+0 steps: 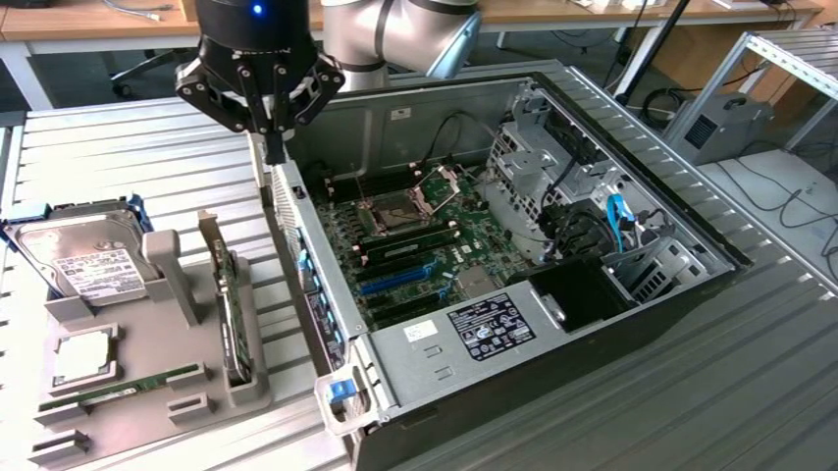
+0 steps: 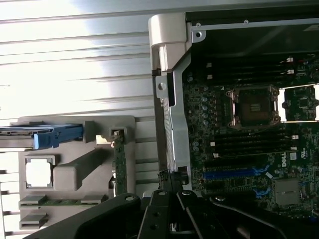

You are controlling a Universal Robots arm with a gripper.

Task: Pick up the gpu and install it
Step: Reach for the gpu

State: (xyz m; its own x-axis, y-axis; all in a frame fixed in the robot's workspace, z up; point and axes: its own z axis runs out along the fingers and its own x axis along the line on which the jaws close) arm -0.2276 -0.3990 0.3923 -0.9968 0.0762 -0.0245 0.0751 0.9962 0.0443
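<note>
Slatted metal counter point(image 1: 144, 157) is carrying two things. Grey parts holder point(image 1: 164, 339) is sitting flat on it at the exterior view's left, on the near side. Open computer case point(image 1: 392, 123) is lying on its side just beside the holder, toward the exterior view's right, and is stretching from near edge to far side across the counter's middle.

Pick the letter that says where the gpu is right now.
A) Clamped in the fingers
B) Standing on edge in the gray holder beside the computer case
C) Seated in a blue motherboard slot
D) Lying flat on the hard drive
B: the gpu stands on edge in a slot of the gray holder, to the exterior view's left of the open computer case, while the fingers are shut on nothing above it.
</note>
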